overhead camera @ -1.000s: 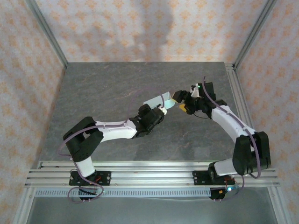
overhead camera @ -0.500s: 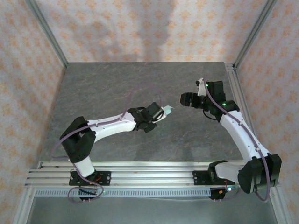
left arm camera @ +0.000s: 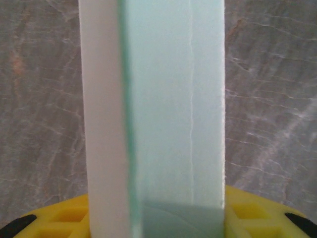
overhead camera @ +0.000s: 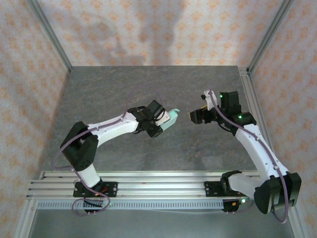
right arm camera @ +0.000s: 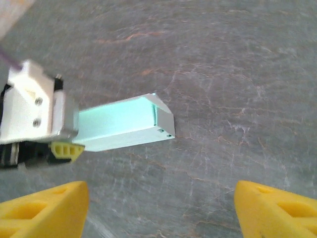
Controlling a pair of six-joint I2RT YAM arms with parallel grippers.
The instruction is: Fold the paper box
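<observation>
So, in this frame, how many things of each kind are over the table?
paper box: 1
grippers: 2, the left gripper holding the paper box, the right gripper open with nothing in it
Total: 3

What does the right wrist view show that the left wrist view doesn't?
Right wrist: the paper box from outside, its free end not fully closed, the left gripper clamped on the other end, the right gripper open and empty. Left wrist: a close look along the box's long face, with a fine crease line and a white side panel. Both: the box and the grey table.
</observation>
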